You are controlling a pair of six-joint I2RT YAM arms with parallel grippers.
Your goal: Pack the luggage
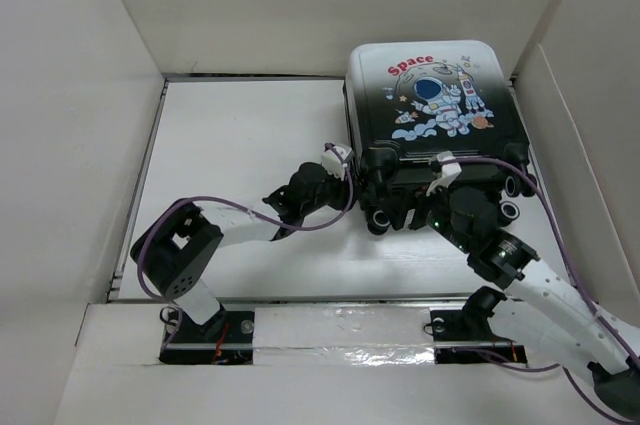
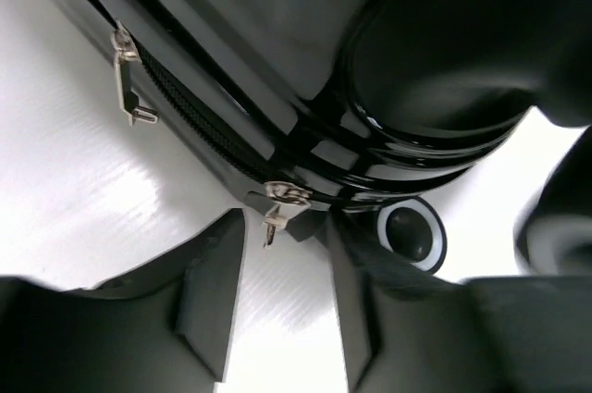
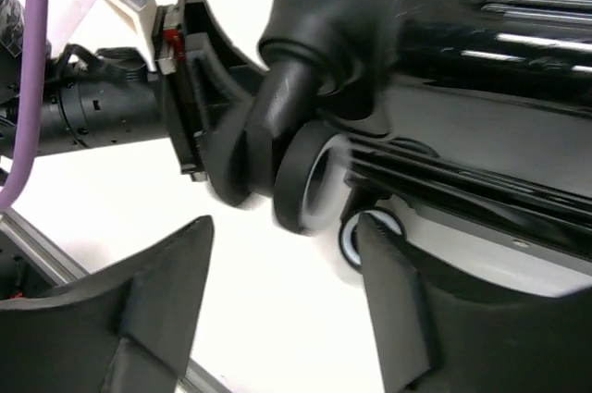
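Black-to-white luggage [image 1: 430, 95] closed, left hand [image 2: 285, 227] parted at zipper pull [image 2: 277, 203], right hand [image 3: 287, 227] parted beside wheel [image 3: 305, 180]

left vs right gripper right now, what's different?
The left gripper faces the luggage's zip, with a metal pull at its fingertips; the right gripper faces a black wheel. The left's jaws look narrower than the right's. Both are open, hold nothing, and sit at the luggage's near end.
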